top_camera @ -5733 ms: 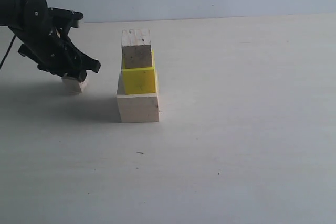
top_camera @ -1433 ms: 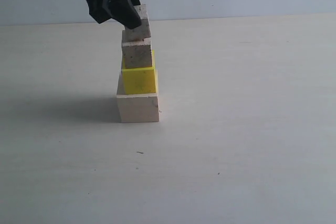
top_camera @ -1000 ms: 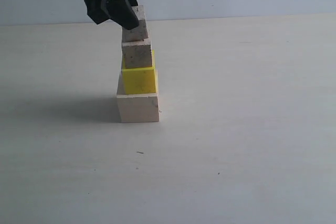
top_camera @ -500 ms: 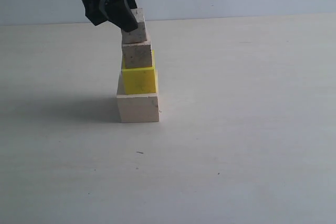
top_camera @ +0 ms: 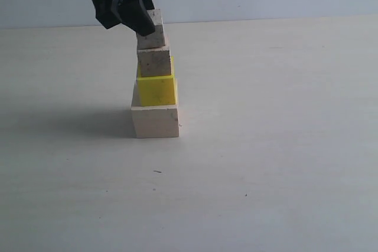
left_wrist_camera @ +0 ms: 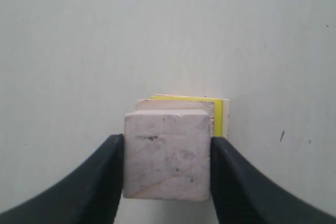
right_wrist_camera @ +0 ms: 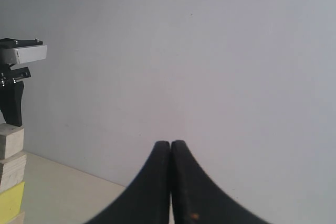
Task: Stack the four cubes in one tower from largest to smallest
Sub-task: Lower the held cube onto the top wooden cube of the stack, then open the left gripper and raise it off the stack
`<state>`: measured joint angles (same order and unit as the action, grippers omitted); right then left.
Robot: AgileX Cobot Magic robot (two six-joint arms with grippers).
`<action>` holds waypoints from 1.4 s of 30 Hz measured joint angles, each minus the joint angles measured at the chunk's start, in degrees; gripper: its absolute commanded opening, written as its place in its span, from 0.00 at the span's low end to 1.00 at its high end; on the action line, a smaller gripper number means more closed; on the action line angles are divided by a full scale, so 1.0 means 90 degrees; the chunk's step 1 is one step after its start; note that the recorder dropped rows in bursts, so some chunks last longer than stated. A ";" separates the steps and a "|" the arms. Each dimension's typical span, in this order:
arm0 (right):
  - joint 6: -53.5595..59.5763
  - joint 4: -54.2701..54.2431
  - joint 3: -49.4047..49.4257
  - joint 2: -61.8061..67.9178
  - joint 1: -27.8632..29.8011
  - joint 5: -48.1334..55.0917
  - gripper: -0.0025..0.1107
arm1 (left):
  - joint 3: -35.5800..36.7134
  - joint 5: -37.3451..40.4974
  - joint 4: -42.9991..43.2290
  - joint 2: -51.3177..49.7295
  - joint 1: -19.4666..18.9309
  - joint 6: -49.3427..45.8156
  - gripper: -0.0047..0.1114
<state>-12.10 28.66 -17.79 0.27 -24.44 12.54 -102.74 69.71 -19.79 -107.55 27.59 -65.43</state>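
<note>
On the table (top_camera: pixel 266 175) the tower is built up from the large pale cube (top_camera: pixel 155 121). The yellow cube (top_camera: pixel 157 90) is set on it, towards the front. The first small speckled cube (top_camera: pixel 154 62) is seated on the yellow one.

The second small cube (top_camera: pixel 153 36) is clamped at the very top by the left gripper (left_wrist_camera: pixel 167 145). Its fingers (left_wrist_camera: pixel 102 182) are spread to the cube's width and pressed flat against two opposite faces. The right gripper (right_wrist_camera: pixel 171 145) is closed on nothing and is kept well away from the tower.

The next move is judged to be the release, and it depends on how the held cube lies over the one beneath. In the exterior view its underside appears to touch the lower small cube, shifted a little to the left. In the left wrist view the stack shows past one edge, so the centring is not exact. Whether the cube sits fully flat cannot be told for certain. Being a cube, it has no long axis to line up.
</note>
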 measured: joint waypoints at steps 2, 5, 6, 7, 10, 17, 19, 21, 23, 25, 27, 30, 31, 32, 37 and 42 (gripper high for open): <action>0.0000 0.0000 0.0000 0.0000 0.0000 0.0000 0.02 | 0.0000 0.0000 0.0000 0.0000 0.0000 -0.0009 0.04; 0.0000 0.0000 0.0000 0.0000 0.0000 0.0000 0.02 | 0.0000 0.0000 0.0000 0.0000 0.0000 -0.0009 0.04; 0.0000 0.0000 0.0000 0.0000 0.0000 0.0000 0.02 | 0.0000 0.0000 0.0000 0.0000 0.0000 -0.0009 0.04; 0.0000 0.0000 0.0000 0.0000 0.0000 0.0000 0.02 | 0.0000 0.0000 0.0000 0.0000 0.0000 -0.0009 0.04; 0.0000 0.0000 0.0000 0.0000 0.0000 0.0000 0.02 | 0.0000 0.0000 0.0000 0.0000 0.0000 -0.0009 0.04; 0.0000 0.0000 0.0000 0.0000 0.0000 0.0000 0.02 | 0.0000 0.0000 0.0000 0.0000 0.0000 -0.0009 0.32; 0.0000 0.0000 0.0000 0.0000 0.0000 0.0000 0.02 | 0.0000 0.0000 0.0000 0.0000 0.0000 -0.0009 0.42; 0.0000 0.0000 0.0000 0.0000 0.0000 0.0000 0.02 | 0.0000 0.0000 0.0000 0.0000 0.0000 -0.0009 0.48; 0.0000 0.0000 0.0000 0.0000 0.0000 0.0000 0.02 | 0.0000 0.0000 0.0000 0.0000 0.0000 -0.0009 0.50; 0.0000 0.0000 0.0000 0.0000 0.0000 0.0000 0.02 | 0.0000 -0.0012 0.0000 0.0000 0.0000 -0.0009 0.50; 0.0000 0.0000 0.0000 0.0000 0.0000 0.0000 0.02 | 0.0000 -0.0022 0.0029 0.0000 0.0000 -0.0009 0.50; 0.0000 0.0000 0.0000 0.0000 0.0000 0.0000 0.02 | 0.0000 -0.0037 0.0049 0.0000 0.0000 -0.0009 0.50; 0.0000 0.0000 0.0000 0.0000 0.0000 0.0000 0.02 | 0.0000 -0.0037 0.0063 0.0000 0.0000 -0.0009 0.50; 0.0000 0.0000 0.0000 0.0000 0.0000 0.0000 0.02 | 0.0000 -0.0037 0.0063 0.0000 0.0000 -0.0009 0.50; 0.0000 0.0000 0.0000 0.0000 0.0000 0.0000 0.02 | 0.0000 -0.0037 0.0132 0.0000 0.0000 -0.0009 0.50; 0.0000 0.0000 0.0000 0.0000 0.0000 0.0000 0.02 | 0.0000 -0.0012 0.0164 0.0000 0.0000 -0.0009 0.50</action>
<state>-12.10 28.66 -17.79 0.27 -24.44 12.54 -102.74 69.60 -18.32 -107.55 27.59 -65.52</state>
